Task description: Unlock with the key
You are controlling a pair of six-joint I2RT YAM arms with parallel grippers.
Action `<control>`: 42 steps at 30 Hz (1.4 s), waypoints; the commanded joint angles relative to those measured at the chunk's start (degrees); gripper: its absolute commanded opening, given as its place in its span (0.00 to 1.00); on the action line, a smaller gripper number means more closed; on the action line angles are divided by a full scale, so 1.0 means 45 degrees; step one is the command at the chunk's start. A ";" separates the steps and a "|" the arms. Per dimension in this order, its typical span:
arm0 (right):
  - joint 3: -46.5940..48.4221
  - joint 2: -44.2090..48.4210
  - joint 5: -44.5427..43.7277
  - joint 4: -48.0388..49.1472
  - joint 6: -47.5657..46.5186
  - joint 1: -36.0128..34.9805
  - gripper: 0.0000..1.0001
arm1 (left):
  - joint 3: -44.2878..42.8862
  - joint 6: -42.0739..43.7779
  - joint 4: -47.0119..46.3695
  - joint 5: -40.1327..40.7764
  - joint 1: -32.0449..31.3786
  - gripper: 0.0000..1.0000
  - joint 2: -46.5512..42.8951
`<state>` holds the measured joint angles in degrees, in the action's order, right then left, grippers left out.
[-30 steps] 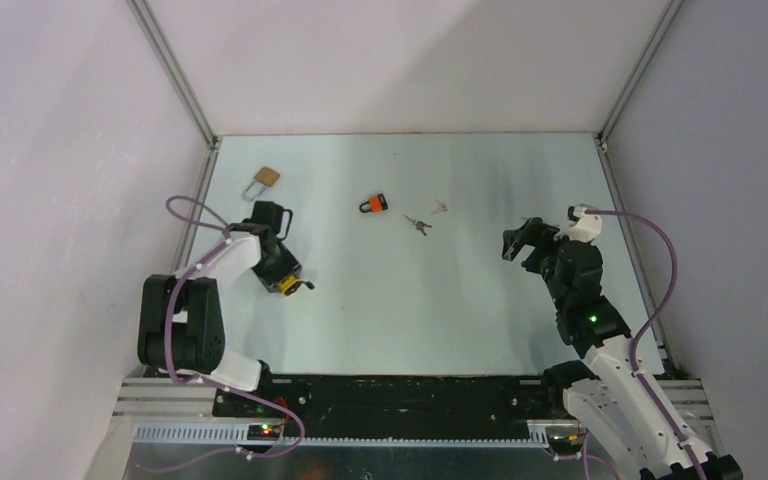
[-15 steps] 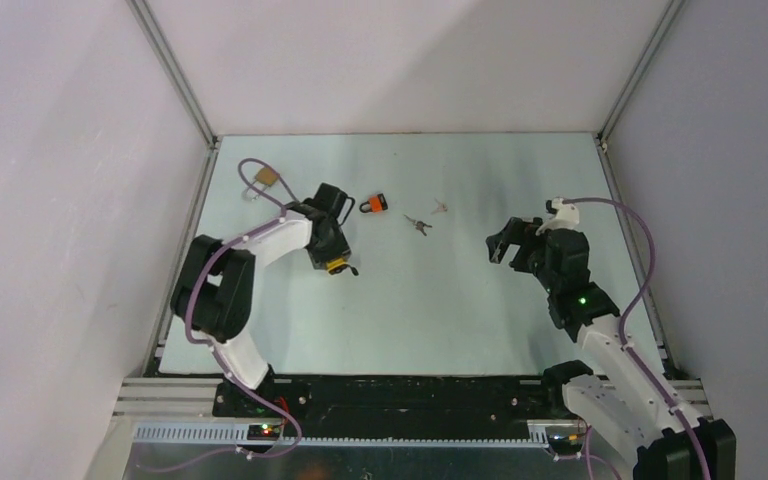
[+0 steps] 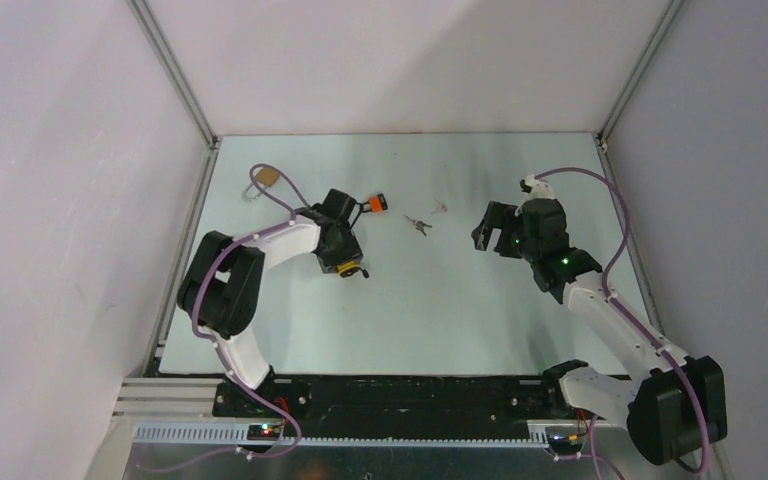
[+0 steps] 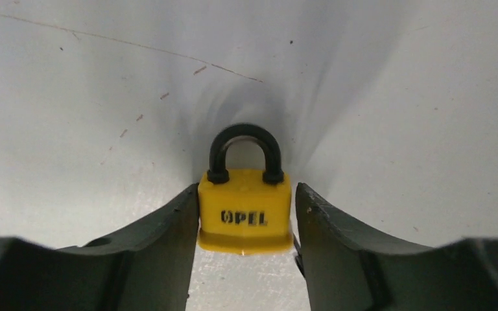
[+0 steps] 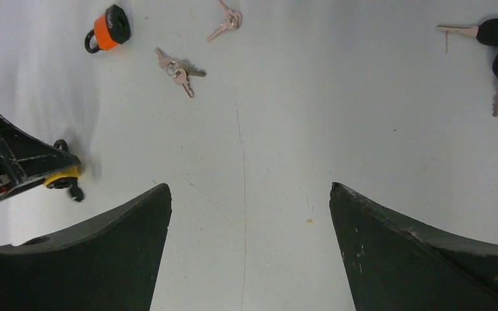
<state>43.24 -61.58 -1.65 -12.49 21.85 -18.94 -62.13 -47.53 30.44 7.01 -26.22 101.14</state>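
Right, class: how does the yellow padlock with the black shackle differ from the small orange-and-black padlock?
Colour: the yellow padlock has an all-yellow body printed OPEL, while the orange padlock has an orange body with a black end.
Place: the yellow padlock sits between the fingers of the left gripper, while the orange padlock lies free on the table with nothing touching it.
Both have a black shackle.

Bare worktop (image 3: 440, 310) between arms: free passage. Beyond it orange padlock (image 3: 377, 204), 2 silver key sets (image 3: 418, 225) obstruct. Yellow padlock (image 4: 245, 217) fills jaws of left gripper (image 3: 351, 267).
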 commanded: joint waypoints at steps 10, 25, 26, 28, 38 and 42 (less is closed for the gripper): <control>0.2859 -0.3213 0.0228 -0.1180 -0.1136 -0.0796 0.83 | 0.0905 0.0767 -0.0583 0.0188 0.0447 0.97 -0.4286; 0.8108 -1.0279 0.0052 -0.0678 -0.2634 -0.2646 0.71 | 0.2416 0.6567 -0.1273 0.3442 0.2232 1.00 -1.1489; 0.8413 -1.0494 0.0053 -0.0572 -0.2703 -0.2754 0.72 | 0.2526 0.6863 -0.1348 0.3482 0.2232 1.00 -1.1465; 0.8839 -1.1044 -0.0102 -0.0267 -0.2799 -0.2921 0.73 | 0.2726 0.7079 -0.1475 0.3728 0.2230 1.00 -1.1336; 1.1793 -1.4028 -0.1077 -0.1507 -0.3141 -0.3398 0.61 | 0.3033 0.6869 -0.1822 0.3030 0.2215 1.00 -1.1251; 1.2521 -1.4973 -0.1302 -0.2069 -0.3155 -0.3390 0.56 | 0.3100 0.6887 -0.1879 0.2923 0.2231 1.00 -1.1255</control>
<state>96.36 -126.10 -5.06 -18.04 8.56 -34.04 -47.99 -17.91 24.51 20.75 -16.47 51.37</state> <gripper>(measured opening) 0.569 0.995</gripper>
